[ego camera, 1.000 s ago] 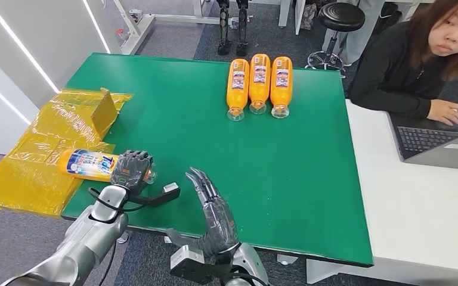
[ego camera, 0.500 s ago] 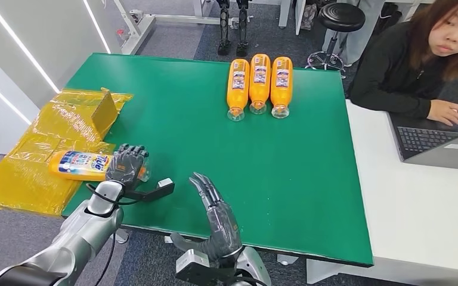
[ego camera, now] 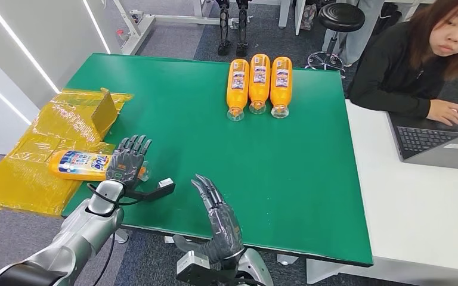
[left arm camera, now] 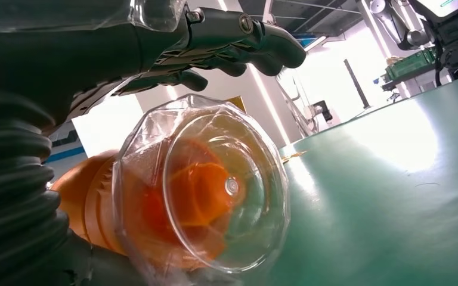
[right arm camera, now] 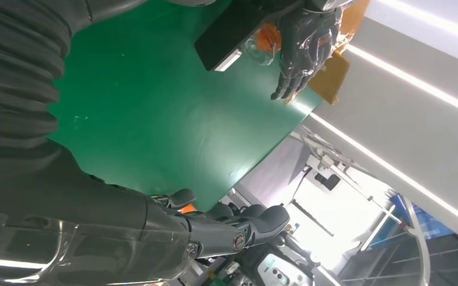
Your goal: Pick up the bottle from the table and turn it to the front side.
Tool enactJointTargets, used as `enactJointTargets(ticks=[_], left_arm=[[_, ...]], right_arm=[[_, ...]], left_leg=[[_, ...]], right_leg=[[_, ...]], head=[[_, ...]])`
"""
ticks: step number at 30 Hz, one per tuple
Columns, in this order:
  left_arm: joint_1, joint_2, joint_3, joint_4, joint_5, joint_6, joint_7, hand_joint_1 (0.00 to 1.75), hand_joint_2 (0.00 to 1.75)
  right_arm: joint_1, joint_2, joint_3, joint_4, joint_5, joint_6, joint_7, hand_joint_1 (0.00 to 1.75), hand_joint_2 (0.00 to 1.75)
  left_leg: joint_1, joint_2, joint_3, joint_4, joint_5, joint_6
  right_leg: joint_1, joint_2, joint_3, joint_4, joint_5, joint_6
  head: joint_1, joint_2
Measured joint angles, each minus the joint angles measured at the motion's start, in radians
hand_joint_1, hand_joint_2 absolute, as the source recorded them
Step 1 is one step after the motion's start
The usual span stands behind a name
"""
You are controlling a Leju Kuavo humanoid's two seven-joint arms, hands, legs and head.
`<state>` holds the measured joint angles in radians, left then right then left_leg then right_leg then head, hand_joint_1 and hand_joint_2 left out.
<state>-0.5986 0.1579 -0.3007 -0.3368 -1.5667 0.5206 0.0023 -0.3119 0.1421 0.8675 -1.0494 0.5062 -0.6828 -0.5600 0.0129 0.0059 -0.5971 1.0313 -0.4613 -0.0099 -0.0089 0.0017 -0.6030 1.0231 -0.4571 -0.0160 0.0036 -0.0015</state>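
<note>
Head view: left hand (ego camera: 127, 162) spread over bottle (ego camera: 83, 165), no grip; right hand (ego camera: 217, 214) empty. Next, prob. close & lift.

Counter: green top (ego camera: 274, 161), rectangular, in the middle of the room.
Desk: white (ego camera: 417, 214), touching the counter's right edge.
Laptop: grey (ego camera: 441, 140), open on the desk.
Person: seated behind the desk in a dark top (ego camera: 393, 65), one hand by the laptop.
Stool: black round seat (ego camera: 341, 15), chrome base, beyond the counter.
Floor: grey (ego camera: 173, 42).
Wall: white panel (ego camera: 30, 42) at left, with slanted light strips.
</note>
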Motion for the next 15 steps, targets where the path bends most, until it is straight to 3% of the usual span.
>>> enactJointTargets(ticks=[5, 8, 12, 15], left_arm=[[0.0, -0.001, 0.0, 0.001, 0.0, 0.021, -0.001, 0.0, 1.75], [0.006, -0.009, 0.001, 0.001, 0.022, 0.09, -0.042, 0.0, 1.75], [0.046, -0.06, 0.025, -0.061, 0.142, 0.16, -0.228, 0.0, 1.75], [0.112, -0.111, 0.032, -0.19, 0.342, 0.104, -0.389, 0.0, 1.75]], right_arm=[[0.002, -0.001, -0.002, 0.0, 0.002, 0.0, -0.008, 0.0, 1.75], [0.009, 0.0, -0.02, 0.001, 0.022, 0.0, -0.027, 0.0, 1.75], [0.025, 0.006, -0.074, 0.003, 0.059, 0.0, -0.035, 0.0, 1.75], [0.039, 0.01, -0.119, 0.003, 0.071, 0.0, -0.044, 0.0, 1.75]], left_leg=[[0.0, 0.0, 0.0, 0.0, 0.0, 0.0], [0.0, 0.0, 0.0, 0.0, 0.0, 0.0], [-0.001, -0.002, -0.001, 0.0, 0.0, 0.0], [-0.001, -0.002, -0.002, 0.0, 0.0, 0.0]], right_leg=[[0.0, 0.0, 0.0, 0.0, 0.0, 0.0], [0.0, 0.0, 0.0, 0.0, 0.0, 0.0], [0.0, -0.002, 0.0, -0.001, 0.0, 0.0], [-0.001, -0.002, 0.0, -0.001, 0.0, 0.0]], head=[[0.0, 0.0], [0.0, 0.0], [0.0, 0.0], [0.0, 0.0]])
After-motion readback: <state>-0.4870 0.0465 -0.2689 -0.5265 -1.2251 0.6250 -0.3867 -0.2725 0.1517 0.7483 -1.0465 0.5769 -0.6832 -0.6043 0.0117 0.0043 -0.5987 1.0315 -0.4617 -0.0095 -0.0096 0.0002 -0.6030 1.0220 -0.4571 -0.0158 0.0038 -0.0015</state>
